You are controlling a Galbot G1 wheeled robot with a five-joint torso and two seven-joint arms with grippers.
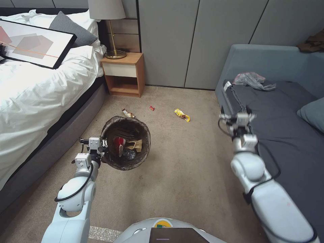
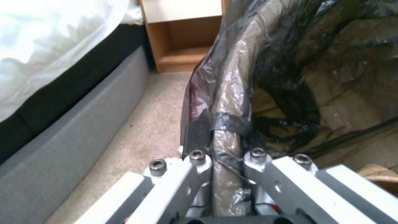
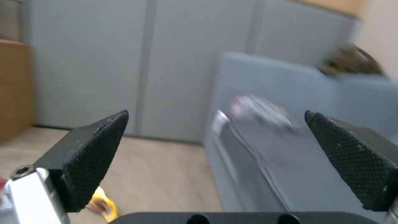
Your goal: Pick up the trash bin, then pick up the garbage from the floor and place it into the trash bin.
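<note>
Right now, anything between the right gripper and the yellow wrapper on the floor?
Bare carpet only, per the head view, between the open right gripper and the yellow wrapper.

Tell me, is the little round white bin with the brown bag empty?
Not empty. The trash bin, held at its rim by the left gripper, holds a red packet, brown paper and a clear bottle.
</note>
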